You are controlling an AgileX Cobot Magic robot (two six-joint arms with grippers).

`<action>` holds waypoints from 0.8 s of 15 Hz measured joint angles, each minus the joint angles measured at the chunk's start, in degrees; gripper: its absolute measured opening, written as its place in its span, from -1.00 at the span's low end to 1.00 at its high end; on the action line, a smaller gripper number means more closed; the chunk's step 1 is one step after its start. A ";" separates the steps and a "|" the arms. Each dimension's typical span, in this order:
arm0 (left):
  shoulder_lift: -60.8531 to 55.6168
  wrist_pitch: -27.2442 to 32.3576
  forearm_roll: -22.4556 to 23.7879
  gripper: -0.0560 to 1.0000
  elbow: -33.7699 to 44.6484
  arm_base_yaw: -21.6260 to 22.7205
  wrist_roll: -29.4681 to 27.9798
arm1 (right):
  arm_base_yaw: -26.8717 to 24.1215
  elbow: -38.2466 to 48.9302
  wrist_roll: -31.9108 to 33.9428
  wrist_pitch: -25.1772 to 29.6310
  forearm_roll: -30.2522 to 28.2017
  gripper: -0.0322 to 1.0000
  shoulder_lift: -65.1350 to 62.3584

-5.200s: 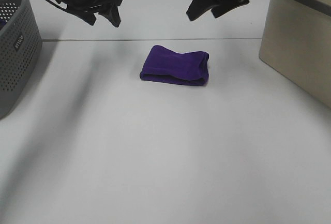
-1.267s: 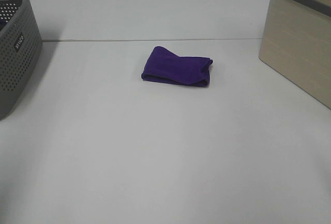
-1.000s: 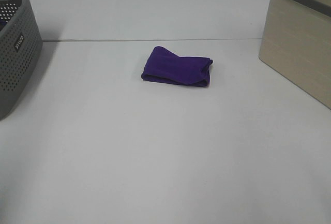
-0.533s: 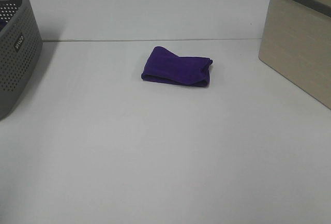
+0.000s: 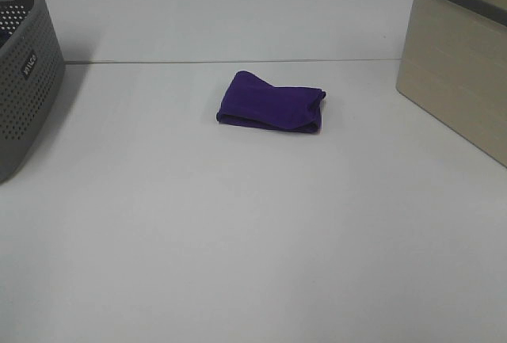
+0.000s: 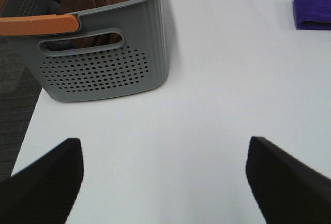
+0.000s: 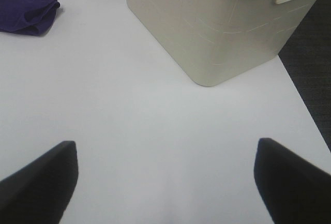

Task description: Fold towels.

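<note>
Nearest, left gripper (image 6: 164, 175) and right gripper (image 7: 165, 180), both spread wide, holding nothing, above bare white table (image 5: 238, 240). Farther out, purple towel (image 5: 271, 103) folded into a compact bundle, lying mid-table, well apart from both grippers. Grey perforated basket (image 5: 24, 66) at left edge with cloths inside, beige bin (image 5: 459, 66) at right edge

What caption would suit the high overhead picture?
Folded purple towel on a white table, between a grey perforated basket and a beige bin.
</note>
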 joint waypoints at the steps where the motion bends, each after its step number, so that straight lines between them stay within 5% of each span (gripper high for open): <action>1: -0.06 0.00 0.00 0.59 0.00 0.00 0.00 | 0.00 0.00 0.11 0.00 0.00 0.80 0.00; 4: -0.06 0.17 -3.90 0.59 0.00 0.00 0.97 | 0.00 0.00 0.46 0.00 0.11 0.79 0.00; 12: -0.06 0.17 -4.35 0.62 0.00 0.00 1.32 | 0.00 0.00 0.34 -0.06 0.00 0.94 0.00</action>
